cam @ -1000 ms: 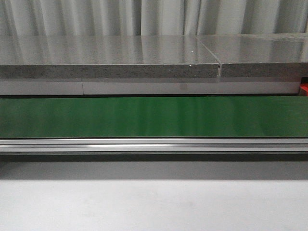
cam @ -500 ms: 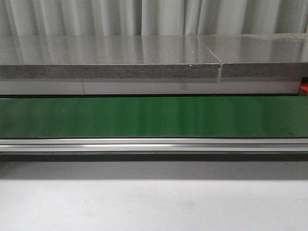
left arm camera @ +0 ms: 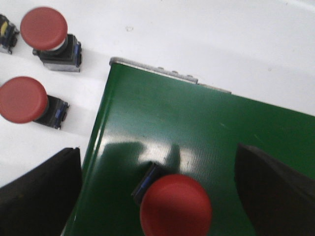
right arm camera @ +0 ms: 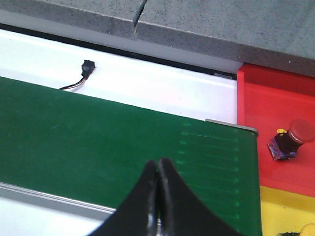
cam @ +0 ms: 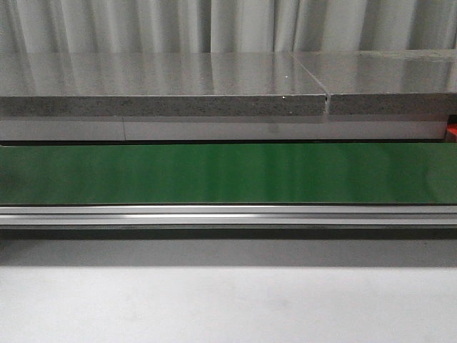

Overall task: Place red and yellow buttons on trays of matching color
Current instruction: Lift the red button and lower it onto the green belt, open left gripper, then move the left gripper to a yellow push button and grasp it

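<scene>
The left claw [left arm camera: 157,196] is spread wide, its dark fingers [left arm camera: 39,196] on either side of a red button [left arm camera: 175,206] that stands on the green belt [left arm camera: 197,128]; neither finger touches it. Two more red buttons [left arm camera: 43,28] [left arm camera: 22,99] sit on the white bench [left arm camera: 197,39] just off the belt's end, beside a yellow-and-black part at the frame edge, too cropped to identify.

The right claw [right arm camera: 157,169] is closed, tips together, holding nothing, above the belt. Past the belt's end, one red button [right arm camera: 291,140] lies tilted on the red tray [right arm camera: 261,98]. The yellow tray [right arm camera: 280,206] adjoins it; a yellow object [right arm camera: 308,230] is barely visible there.

The front view shows only bare belt [cam: 228,171].
</scene>
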Controlling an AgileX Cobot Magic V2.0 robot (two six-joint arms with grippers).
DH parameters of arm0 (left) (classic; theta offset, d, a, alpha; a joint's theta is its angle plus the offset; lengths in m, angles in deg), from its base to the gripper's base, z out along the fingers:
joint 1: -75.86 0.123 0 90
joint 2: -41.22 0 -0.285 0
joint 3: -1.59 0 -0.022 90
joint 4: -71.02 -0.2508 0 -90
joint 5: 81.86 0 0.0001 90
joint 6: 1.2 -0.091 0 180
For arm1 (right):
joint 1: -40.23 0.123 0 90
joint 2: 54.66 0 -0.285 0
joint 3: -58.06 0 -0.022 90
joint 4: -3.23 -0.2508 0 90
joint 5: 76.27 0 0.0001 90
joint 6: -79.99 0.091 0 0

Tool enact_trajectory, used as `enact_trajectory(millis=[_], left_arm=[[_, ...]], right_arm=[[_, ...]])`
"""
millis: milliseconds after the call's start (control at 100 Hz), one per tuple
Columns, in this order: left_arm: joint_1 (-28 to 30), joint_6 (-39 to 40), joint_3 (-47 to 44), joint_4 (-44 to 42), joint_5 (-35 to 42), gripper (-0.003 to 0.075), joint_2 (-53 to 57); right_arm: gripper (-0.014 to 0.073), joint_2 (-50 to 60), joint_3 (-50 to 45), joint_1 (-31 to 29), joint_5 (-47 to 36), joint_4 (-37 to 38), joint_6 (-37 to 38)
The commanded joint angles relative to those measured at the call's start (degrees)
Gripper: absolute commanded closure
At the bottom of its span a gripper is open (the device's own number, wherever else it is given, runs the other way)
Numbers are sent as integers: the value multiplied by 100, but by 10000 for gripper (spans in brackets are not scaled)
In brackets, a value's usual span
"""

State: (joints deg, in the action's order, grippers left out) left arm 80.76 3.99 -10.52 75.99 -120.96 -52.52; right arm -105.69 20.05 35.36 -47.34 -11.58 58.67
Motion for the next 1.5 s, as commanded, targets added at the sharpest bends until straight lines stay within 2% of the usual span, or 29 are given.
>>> enact_trajectory(millis=[0, 240, 570, 840, 1160, 1490], left_arm=[[-27, 1, 323, 62, 235, 99, 301], [144, 44, 388, 29, 202, 99, 702], [1474, 159, 342, 29, 47, 99, 951], [2313, 230, -268, 68, 486, 99, 693], [2651, 342, -531, 43, 991, 99, 11], [2675, 346, -531, -12, 1312, 99, -592]], right_arm=[[662, 40, 143, -1, -349, -39, -48], [662, 40, 143, -1, -349, -39, -48], [662, 40, 143, -1, -349, -39, -48], [662, 40, 143, -1, -349, -39, -48], [662, 40, 143, -1, -349, -39, -48], [662, 40, 143, -1, -349, -39, -48]])
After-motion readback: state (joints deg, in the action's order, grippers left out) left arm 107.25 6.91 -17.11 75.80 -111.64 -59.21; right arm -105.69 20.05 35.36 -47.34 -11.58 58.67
